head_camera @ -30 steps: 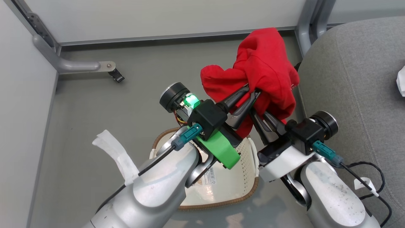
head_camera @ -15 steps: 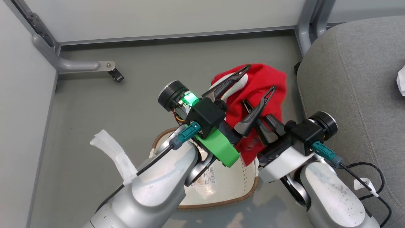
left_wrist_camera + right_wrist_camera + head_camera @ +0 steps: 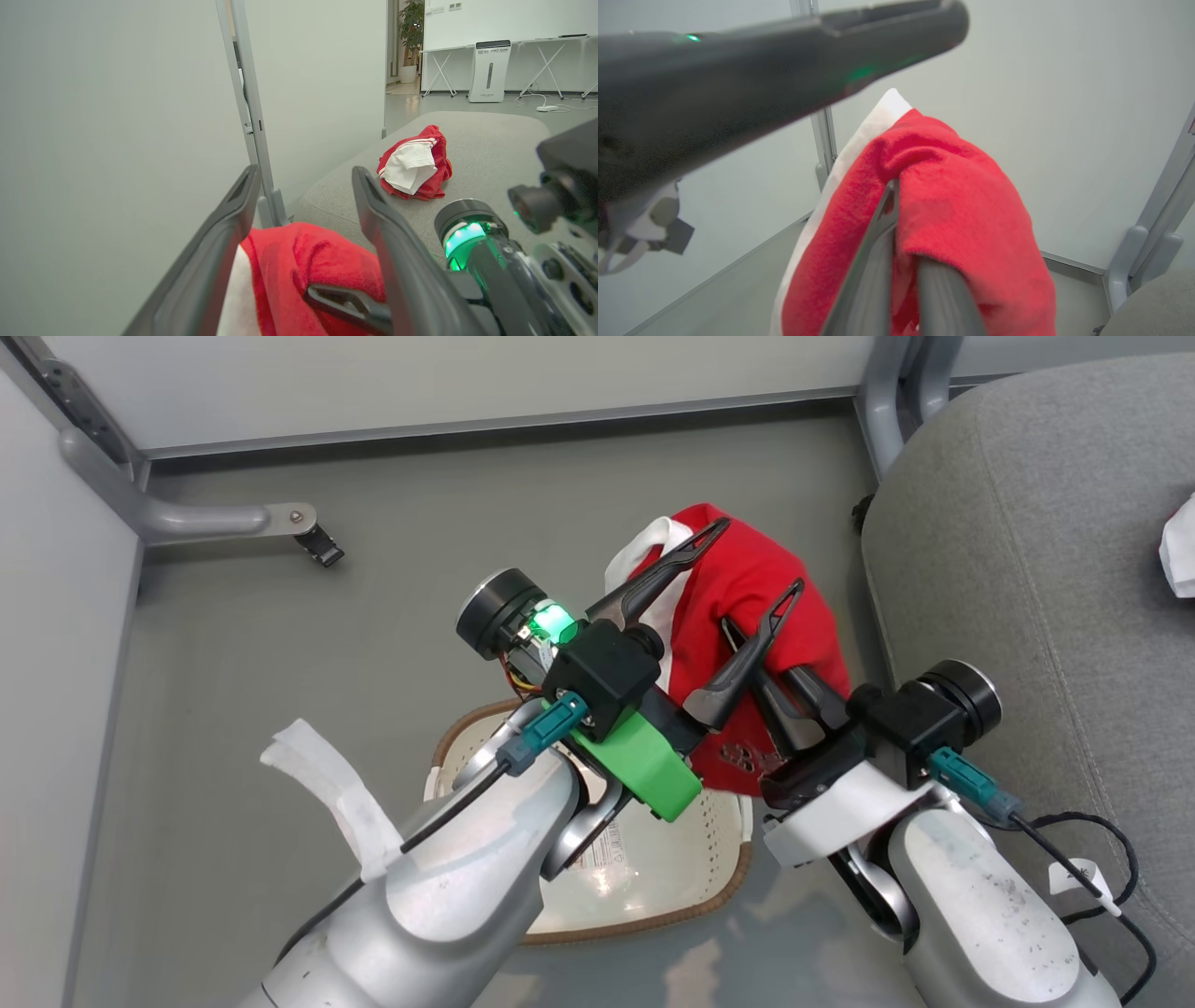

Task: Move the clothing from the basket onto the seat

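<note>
Left gripper (image 3: 761,553), clamped before, now stands wide, straddling the soft red-and-white sports garment (image 3: 738,588), which has sagged lower. Right gripper (image 3: 893,200) pinches it above the cream perforated plastic basket (image 3: 653,919), short of the grey upholstered seat (image 3: 1027,569). Second red-and-white garment (image 3: 413,163): already on the seat. This one: undelivered.

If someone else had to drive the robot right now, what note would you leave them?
Left gripper: open, jaws spread over the red garment, not gripping it.
Right gripper: shut on that garment, holding it in the air by the basket, not over the seat.
Done: one red and white garment lies on the seat.
Left: carry the held garment over to the seat and let go. The arms hide part of the basket, so check it for more.
</note>
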You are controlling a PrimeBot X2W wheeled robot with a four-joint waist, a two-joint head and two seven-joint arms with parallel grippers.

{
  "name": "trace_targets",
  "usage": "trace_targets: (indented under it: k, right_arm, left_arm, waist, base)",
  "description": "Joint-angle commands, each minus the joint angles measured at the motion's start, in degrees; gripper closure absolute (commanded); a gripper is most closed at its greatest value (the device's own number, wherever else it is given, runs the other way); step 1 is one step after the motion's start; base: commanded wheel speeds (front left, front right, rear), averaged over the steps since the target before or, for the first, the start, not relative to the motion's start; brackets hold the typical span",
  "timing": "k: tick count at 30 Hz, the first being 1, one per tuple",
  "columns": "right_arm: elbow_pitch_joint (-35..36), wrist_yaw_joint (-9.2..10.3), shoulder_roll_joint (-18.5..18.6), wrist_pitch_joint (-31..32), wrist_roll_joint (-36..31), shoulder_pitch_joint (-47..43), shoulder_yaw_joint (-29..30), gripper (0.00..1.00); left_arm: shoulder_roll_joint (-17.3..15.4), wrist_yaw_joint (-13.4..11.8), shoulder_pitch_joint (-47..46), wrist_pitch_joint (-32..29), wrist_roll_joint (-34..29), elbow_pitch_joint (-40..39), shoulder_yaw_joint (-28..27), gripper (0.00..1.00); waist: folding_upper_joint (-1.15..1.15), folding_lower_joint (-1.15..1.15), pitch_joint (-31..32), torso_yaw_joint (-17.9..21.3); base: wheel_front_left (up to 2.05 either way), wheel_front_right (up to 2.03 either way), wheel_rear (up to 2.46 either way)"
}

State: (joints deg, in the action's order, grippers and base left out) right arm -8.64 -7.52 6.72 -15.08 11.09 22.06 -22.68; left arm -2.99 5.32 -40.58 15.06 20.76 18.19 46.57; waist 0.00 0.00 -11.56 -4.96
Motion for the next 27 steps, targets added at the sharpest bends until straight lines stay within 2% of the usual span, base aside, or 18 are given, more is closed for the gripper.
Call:
trace_targets:
  k: [1, 27]
  right_arm:
    - [0.4, 0.06, 0.0, -0.1, -0.2, -0.2, 0.5, 1.00]
    - [4.4, 0.06, -2.4, -0.1, -2.1, -4.2, 13.9, 1.00]
  left_arm:
    - [-0.3, -0.2, -0.4, 0.2, -0.5, 0.2, -0.1, 0.00]
    - [-2.7, 0.3, -3.8, -0.9, -2.0, 2.0, 3.3, 0.00]
  waist:
    - [0.00, 0.00, -0.9, 1.1]
    - [0.00, 0.00, -10.2, 17.5]
  base:
    - [0.00, 0.00, 0.00]
    - [0.00, 0.00, 0.00]
